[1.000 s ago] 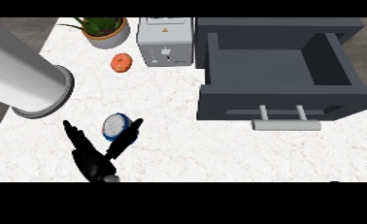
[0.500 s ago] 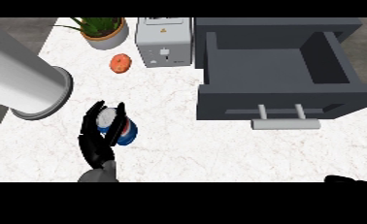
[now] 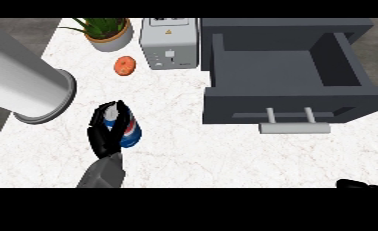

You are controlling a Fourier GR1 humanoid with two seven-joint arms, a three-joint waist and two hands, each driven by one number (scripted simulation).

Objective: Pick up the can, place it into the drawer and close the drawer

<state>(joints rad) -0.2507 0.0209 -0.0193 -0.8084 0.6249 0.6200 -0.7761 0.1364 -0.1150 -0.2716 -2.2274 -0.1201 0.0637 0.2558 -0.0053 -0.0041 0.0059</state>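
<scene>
The can (image 3: 131, 132), blue with a red and white band and a silver top, is tipped to the back at the lower left. My left hand (image 3: 102, 136) is curled round it from the left and hides much of its side. The dark grey drawer (image 3: 280, 106) is pulled out at the right, its inside bare, with a pale bar handle (image 3: 294, 127) on its front. The drawer lies well to the right of the can. Only a black tip of my right hand (image 3: 356, 184) shows at the lower right corner.
A large white cylinder (image 3: 28, 86) lies at the left edge, just above the can. A silver toaster (image 3: 170, 43), a potted plant (image 3: 108, 31) and a small orange fruit (image 3: 124, 65) sit at the back.
My left hand's fingers, spread beside the can a second ago, have curled round it. A bit more of my right hand has come into view at the lower right corner.
</scene>
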